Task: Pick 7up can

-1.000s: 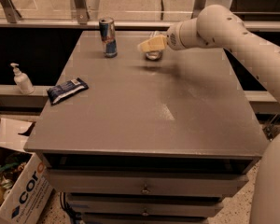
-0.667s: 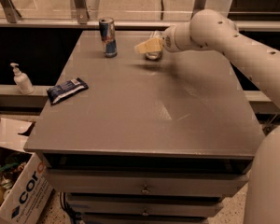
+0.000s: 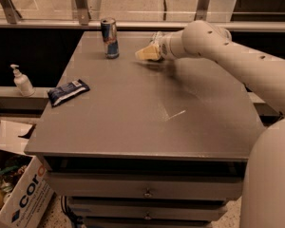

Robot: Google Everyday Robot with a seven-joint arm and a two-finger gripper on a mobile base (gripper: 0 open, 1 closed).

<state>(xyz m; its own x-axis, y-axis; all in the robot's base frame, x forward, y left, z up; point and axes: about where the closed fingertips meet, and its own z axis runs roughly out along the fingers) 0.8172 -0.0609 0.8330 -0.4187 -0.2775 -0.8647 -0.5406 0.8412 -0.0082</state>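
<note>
My gripper (image 3: 148, 54) hangs low over the far middle of the grey table (image 3: 133, 108), at the end of the white arm that reaches in from the right. A small pale silvery shape (image 3: 156, 37) shows just behind the gripper. It may be the top of the 7up can, and the rest of it is hidden by the gripper and wrist. I cannot tell whether the gripper touches it. A taller, slim blue-and-silver can (image 3: 109, 37) stands upright to the left of the gripper, apart from it.
A dark blue snack packet (image 3: 68, 92) lies near the table's left edge. A white pump bottle (image 3: 22, 81) stands on a ledge left of the table. A cardboard box (image 3: 16, 198) sits on the floor at lower left. Drawers run below the table front.
The arm has swung a little to the left, bringing the gripper closer to the blue-and-silver can. The objects on the table have not moved.
</note>
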